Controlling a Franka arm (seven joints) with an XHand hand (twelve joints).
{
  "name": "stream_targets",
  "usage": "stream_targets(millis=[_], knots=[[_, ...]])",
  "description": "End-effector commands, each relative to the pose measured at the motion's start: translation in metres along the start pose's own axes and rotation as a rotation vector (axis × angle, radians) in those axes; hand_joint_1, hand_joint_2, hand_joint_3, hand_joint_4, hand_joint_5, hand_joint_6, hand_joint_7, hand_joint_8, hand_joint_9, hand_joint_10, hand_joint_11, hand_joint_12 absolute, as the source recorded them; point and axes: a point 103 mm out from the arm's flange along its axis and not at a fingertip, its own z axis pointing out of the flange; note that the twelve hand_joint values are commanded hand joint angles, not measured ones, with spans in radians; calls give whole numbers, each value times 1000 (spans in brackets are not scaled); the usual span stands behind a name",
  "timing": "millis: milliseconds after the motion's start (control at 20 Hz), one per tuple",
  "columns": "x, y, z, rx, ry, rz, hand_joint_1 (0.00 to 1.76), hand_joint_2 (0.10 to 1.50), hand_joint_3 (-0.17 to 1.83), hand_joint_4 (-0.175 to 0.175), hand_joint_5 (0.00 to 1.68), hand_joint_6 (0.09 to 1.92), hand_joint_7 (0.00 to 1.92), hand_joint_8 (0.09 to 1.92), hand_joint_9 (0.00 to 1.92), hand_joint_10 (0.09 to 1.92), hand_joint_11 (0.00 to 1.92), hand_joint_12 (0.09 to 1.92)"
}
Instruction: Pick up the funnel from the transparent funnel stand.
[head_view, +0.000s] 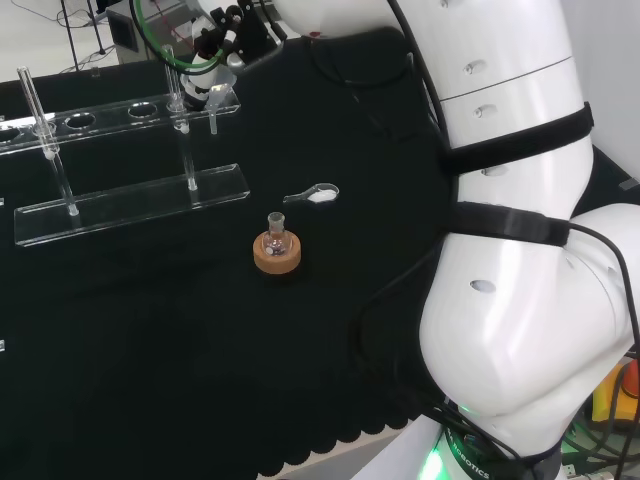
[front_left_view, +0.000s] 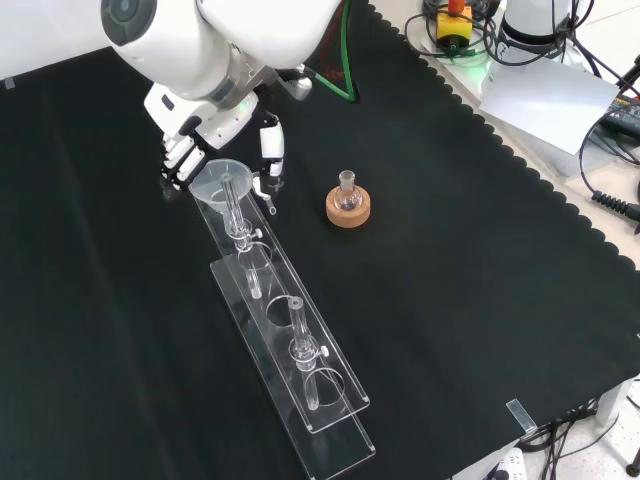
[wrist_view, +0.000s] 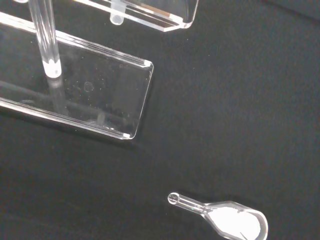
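1. Black cloth (front_left_view: 480, 280) covers the bench.
2. On it, the funnel (front_left_view: 222, 180) sits in the end hole of the transparent funnel stand (front_left_view: 300, 385).
3. Around the funnel's bowl, the hand (front_left_view: 190, 150) has fingers curled on both sides.
4. Beside the stand, a small flask (front_left_view: 347, 192) rests on a cork ring (front_left_view: 348, 210).

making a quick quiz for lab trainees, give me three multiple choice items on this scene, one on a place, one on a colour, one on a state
1. Where is the funnel?
A. seated in the end hole of the transparent funnel stand, by the robot hand
B. lying on the cloth
C. on the cork ring

2. What colour is the ring stand under the small flask?
A. red
B. cork tan
C. blue

3. What state is the robot hand in?
A. carrying the funnel clear of the stand
B. at the funnel with fingers around its rim, funnel in the stand
C. resting flat on the cloth

Answers: 1 A, the front view shows its stem down through the top plate. 2 B, head and front views show a tan cork ring. 3 B, the front view shows fingers on both sides of the seated funnel.
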Motion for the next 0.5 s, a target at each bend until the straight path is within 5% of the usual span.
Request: stream_targets(millis=[50,500], knots=[[3,2,0,4,-35,-4,581,699,247,-133,124,87,1,813,361,790,500,1355],[3,2,-1,1,-75,-8,728,618,547,-111,234,87,102,739,517,641,500,1332]])
